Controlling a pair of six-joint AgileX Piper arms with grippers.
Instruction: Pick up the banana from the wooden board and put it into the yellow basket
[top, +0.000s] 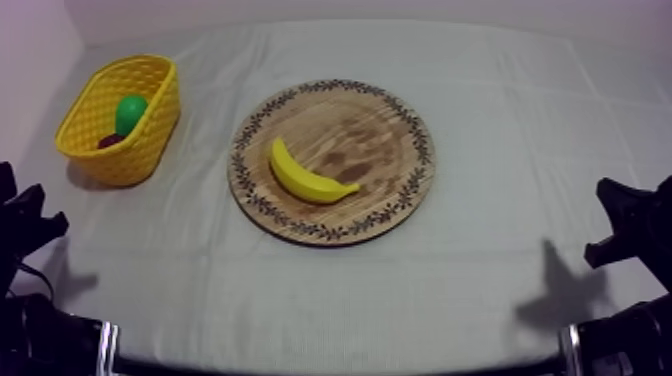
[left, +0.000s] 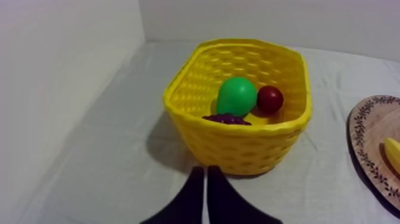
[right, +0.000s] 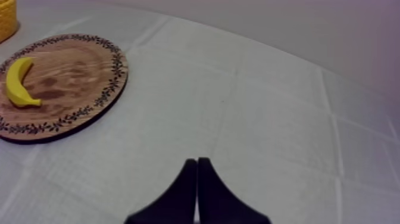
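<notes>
Banana (top: 308, 176) lying on board (top: 392, 128); basket (top: 152, 128) at counter's left; left tool (left: 205, 171), right tool (right: 197, 162) each pressed together, empty

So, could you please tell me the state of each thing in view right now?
board: flat on the table, under the banana.
banana: lying on the board, not held.
basket: upright, holding a pear, a small red fruit and grapes.
left end effector: shut on nothing, near the basket.
right end effector: shut on nothing, away from the board.
</notes>
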